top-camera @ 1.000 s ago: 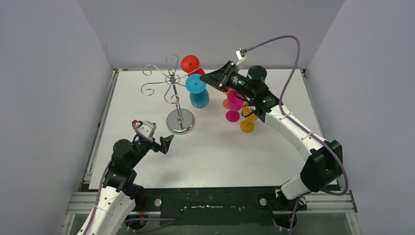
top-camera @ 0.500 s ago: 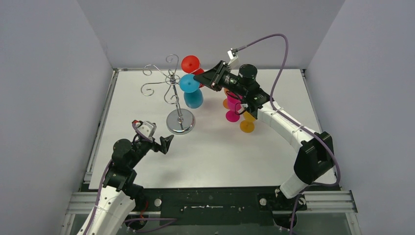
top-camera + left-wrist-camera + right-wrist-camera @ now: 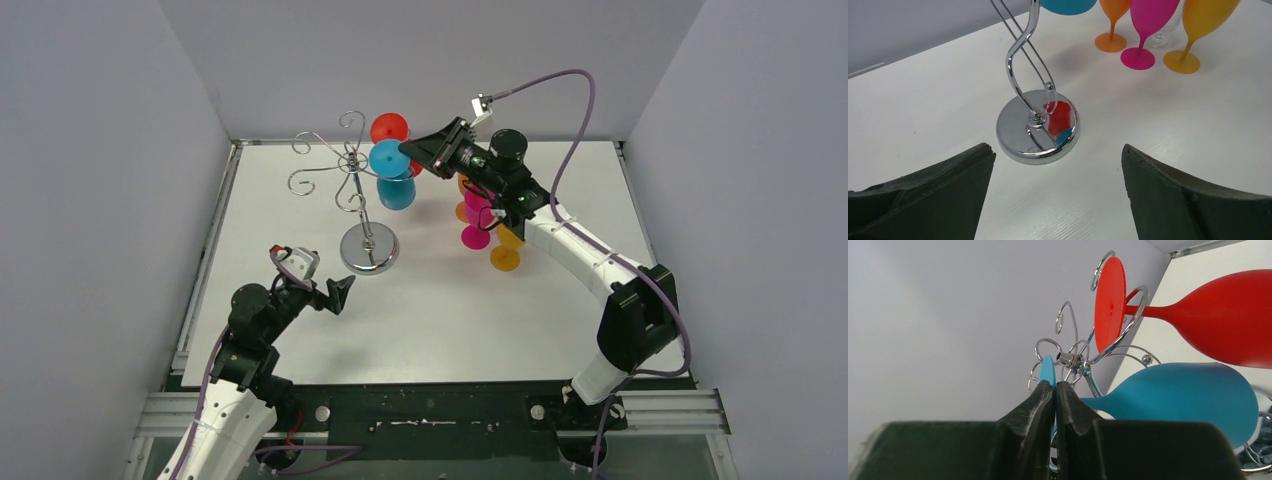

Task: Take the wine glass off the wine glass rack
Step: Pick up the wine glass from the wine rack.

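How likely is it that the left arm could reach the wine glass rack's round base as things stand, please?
Probably yes: the left gripper, fingers open, faces the wine glass rack's round base with only bare table between them.

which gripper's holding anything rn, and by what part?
The right gripper is shut on the blue wine glass, pinching the rim of its round foot. The left gripper is open and holds nothing.

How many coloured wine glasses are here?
5. The red glass hangs on the rack; the blue glass is beside it in the right gripper; farther orange glass, pink glass and nearer orange glass stand on the table. A clear one peeks behind.
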